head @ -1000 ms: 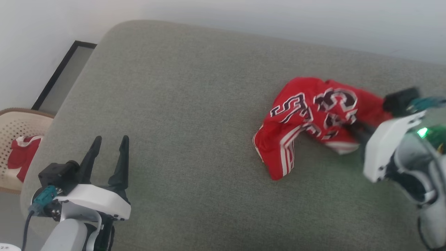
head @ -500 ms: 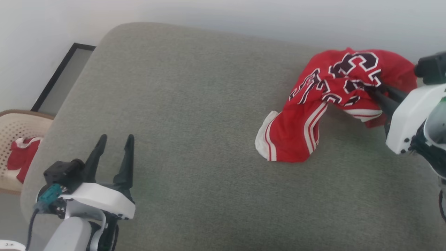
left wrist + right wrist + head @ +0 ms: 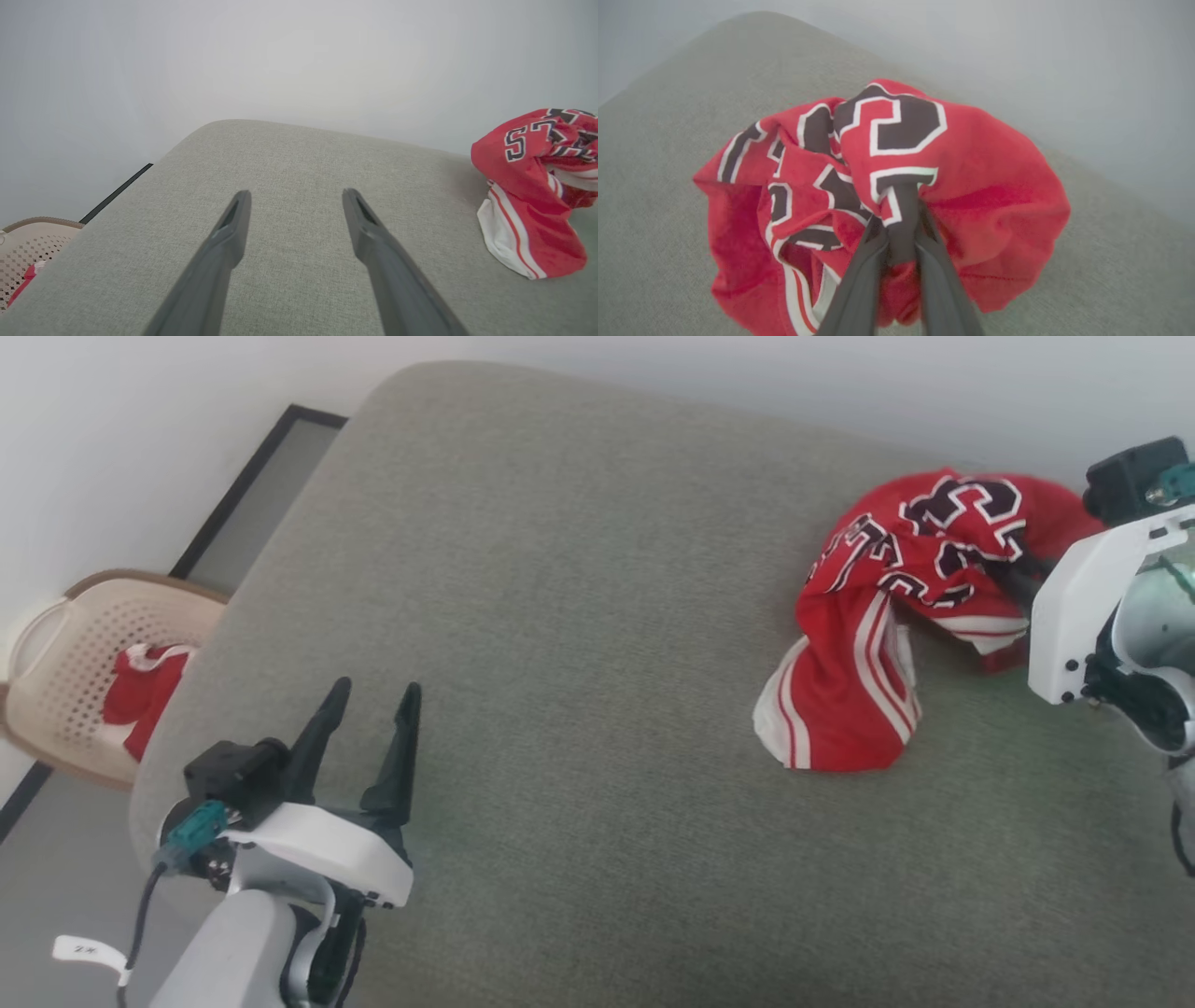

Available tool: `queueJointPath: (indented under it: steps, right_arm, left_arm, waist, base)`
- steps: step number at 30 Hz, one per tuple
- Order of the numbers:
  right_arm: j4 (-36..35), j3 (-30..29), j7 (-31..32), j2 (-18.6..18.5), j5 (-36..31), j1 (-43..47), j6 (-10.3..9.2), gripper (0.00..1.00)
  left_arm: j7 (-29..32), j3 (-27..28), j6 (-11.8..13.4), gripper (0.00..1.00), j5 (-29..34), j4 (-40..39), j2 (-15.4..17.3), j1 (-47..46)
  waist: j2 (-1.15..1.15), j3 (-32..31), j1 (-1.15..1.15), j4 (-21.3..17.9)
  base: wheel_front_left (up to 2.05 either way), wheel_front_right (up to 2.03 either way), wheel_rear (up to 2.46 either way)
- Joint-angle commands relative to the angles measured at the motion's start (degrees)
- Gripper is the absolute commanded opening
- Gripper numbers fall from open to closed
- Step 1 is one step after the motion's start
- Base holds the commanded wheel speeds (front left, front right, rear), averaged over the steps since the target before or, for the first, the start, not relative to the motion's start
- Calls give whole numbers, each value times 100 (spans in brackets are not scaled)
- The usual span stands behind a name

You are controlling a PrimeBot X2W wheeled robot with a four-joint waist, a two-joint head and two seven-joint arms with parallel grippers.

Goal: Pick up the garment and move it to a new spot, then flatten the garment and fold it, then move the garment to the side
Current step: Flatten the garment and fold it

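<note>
- Since the earlier frames, the garment is drawn up and gathered closer to the right gripper, its striped tail hanging wider than at first; the head camera is also shifted.
- The right gripper is clamped on a bunch of red cloth, just below the printed numerals.
- The left gripper is held wide apart above the near left of the surface.
- The garment is hung at the far right, its white-striped end rested on the surface, well apart from the left gripper.
- The surface is upholstered in grey-green; a pale wall is seen behind, and a perforated basket with a red-and-white cloth at the left.
</note>
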Motion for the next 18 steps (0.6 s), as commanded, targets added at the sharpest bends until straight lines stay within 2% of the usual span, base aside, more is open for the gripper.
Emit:
queueJointPath:
  steps: [1,3,4,5,6,12,18]
  right_arm:
    - [177,94,-54,12,19,-95,-2,20]
    - [484,213,-89,69,158,-173,-2,26]
    - [629,300,-108,64,169,-225,-2,33]
    - [749,372,-115,70,231,-269,-2,47]
    - [868,395,-136,113,330,-302,-2,100]
    - [1136,601,-322,104,568,-557,-2,100]
    - [899,701,-753,-101,905,-692,-2,100]
  left_arm:
    - [-37,-15,-29,100,19,26,-18,-103]
    - [-32,-37,-45,100,21,73,-36,-154]
    - [-35,-47,-55,100,17,94,-53,-185]
    - [-38,-59,-55,100,22,111,-63,-215]
    - [-41,-57,-60,100,22,133,-66,-235]
    - [-48,-65,-97,100,18,206,-42,-337]
    - [83,-39,-164,100,-79,129,100,-397]
  waist:
    - [0,28,0,64]
    - [0,44,0,87]
    - [0,55,0,94]
    - [0,69,0,96]
    - [0,78,0,88]
    - [0,93,0,-23]
    - [0,12,0,-324]
  base:
    - [0,0,0]
    - [0,0,0]
    - [0,0,0]
    - [0,0,0]
    - [0,0,0]
    - [0,0,0]
    - [0,0,0]
